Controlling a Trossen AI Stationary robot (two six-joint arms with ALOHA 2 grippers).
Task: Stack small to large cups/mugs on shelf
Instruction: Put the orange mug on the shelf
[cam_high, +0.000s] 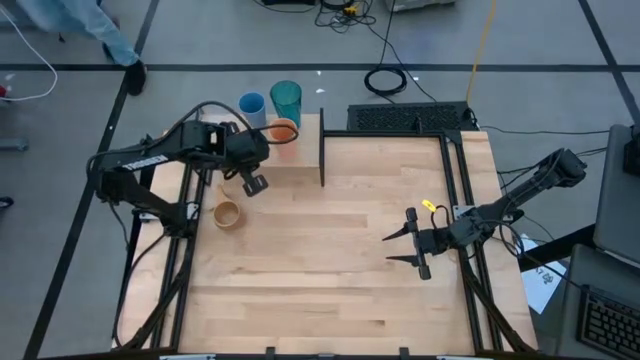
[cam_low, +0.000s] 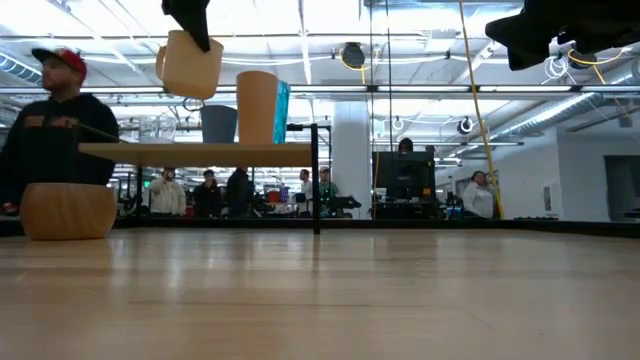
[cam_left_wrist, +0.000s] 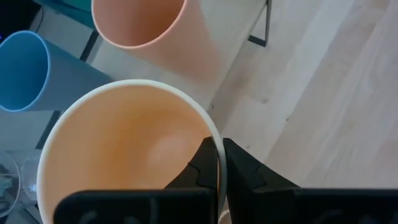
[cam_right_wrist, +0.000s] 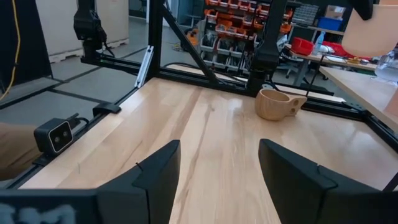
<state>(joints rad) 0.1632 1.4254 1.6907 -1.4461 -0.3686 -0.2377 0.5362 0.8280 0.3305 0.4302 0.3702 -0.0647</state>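
Shelf (cam_high: 300, 152) back edge crowded: blue cup (cam_high: 252, 105), teal tumbler (cam_high: 286, 98), orange cup (cam_high: 283, 130) bunched together. Black upright post (cam_high: 322, 148) blocks the shelf's right end. Tan handled mug (cam_high: 228, 214) sits alone near tabletop's left side. Centre tabletop (cam_high: 320, 270) open for passage.

On the raised light-wood shelf board (cam_low: 200, 152) at the tabletop's 11 o'clock corner stood 3 cups: the short blue cup (cam_high: 252, 105), the tall translucent teal tumbler (cam_high: 286, 99) at its 3 o'clock, and the orange cup (cam_high: 283, 130) at the tumbler's 6 o'clock. The peach-orange mug (cam_low: 190, 65) hung above the shelf, pinched in the left gripper (cam_left_wrist: 219, 163). The tan wooden handled mug (cam_high: 227, 214) sat on the light-wood tabletop (cam_high: 330, 270) at the shelf's 6 o'clock. The right gripper (cam_high: 402, 247) hovered at the tabletop's 3 o'clock side.
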